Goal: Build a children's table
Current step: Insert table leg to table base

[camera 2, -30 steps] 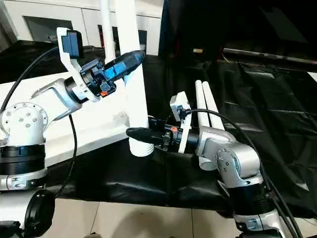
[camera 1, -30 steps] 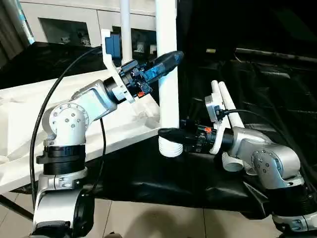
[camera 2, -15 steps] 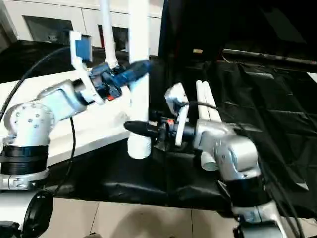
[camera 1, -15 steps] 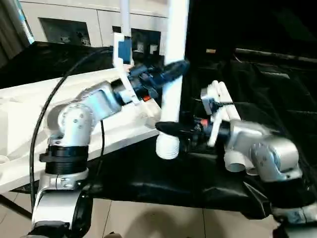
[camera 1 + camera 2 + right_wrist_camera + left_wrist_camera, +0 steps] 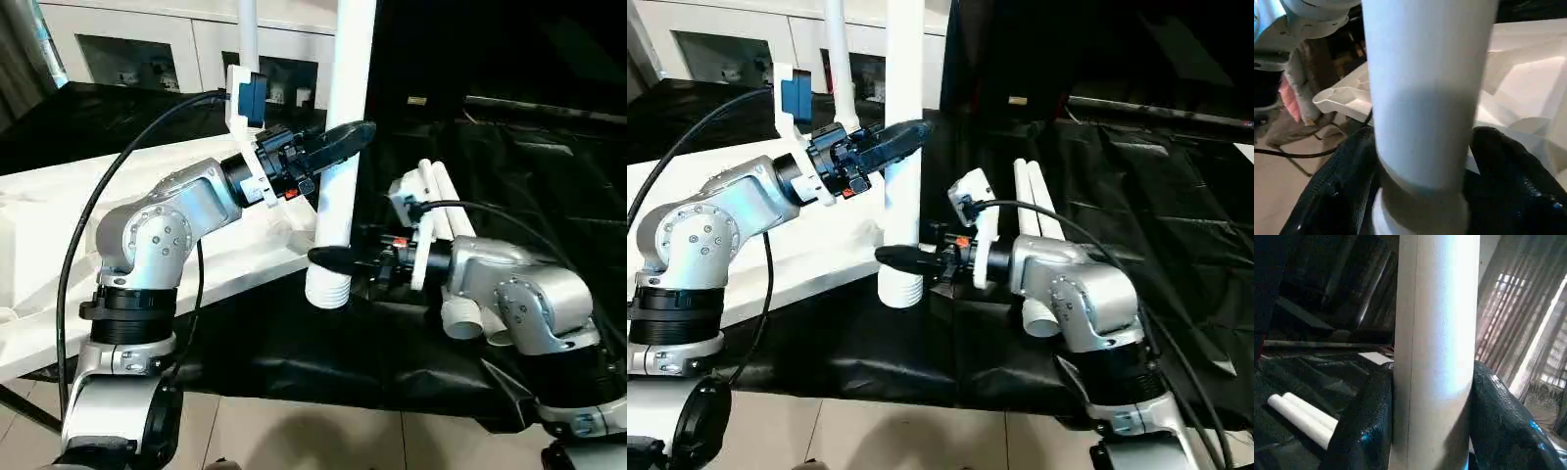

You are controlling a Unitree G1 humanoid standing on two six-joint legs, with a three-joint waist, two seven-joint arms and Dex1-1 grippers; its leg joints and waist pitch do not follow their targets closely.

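The leg [image 5: 343, 147] stands upright, pinched high by the left claw [image 5: 338, 145]; the right claw [image 5: 338, 259] straddles its ribbed end, seemingly loosened.

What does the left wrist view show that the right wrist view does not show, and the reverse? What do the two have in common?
Left wrist view adds: the left gripper, its jaws pressed on both sides of the leg, and two spare legs lying side by side on the black cloth.
Right wrist view adds: the leg's ribbed end and, behind it, the white table top.
Shared: the same white leg, seen close and running up through the picture.
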